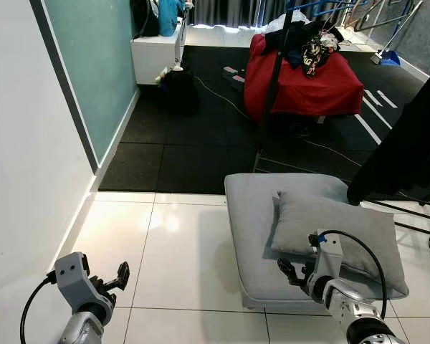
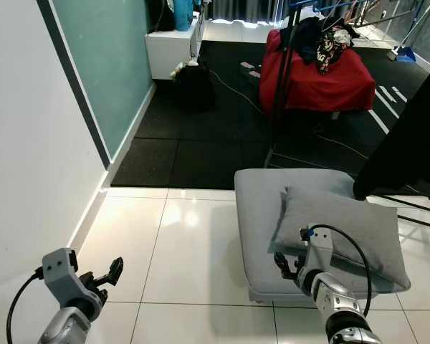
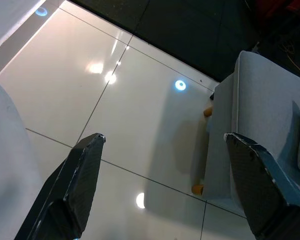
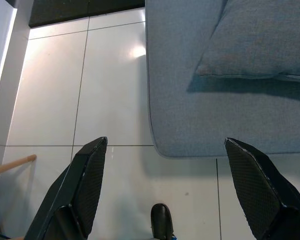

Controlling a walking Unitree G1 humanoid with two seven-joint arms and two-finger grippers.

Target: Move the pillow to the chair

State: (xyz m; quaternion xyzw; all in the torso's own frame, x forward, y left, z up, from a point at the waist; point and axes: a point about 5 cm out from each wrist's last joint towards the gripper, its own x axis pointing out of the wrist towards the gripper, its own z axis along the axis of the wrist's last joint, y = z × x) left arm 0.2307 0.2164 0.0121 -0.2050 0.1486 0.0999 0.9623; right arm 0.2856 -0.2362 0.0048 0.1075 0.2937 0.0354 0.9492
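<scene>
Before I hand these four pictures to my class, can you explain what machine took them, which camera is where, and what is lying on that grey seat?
A two-armed robot took them. Two pictures come from the stereo camera on its head, looking down; two come from its wrists, looking along each gripper's black fingers. The left gripper hangs open over the white tiled floor. The right gripper is open at the front edge of a grey cushioned chair, holding nothing. A grey pillow lies on that seat. Farther back, a red-covered piece of furniture heaped with clothes stands on the black floor mat.
</scene>
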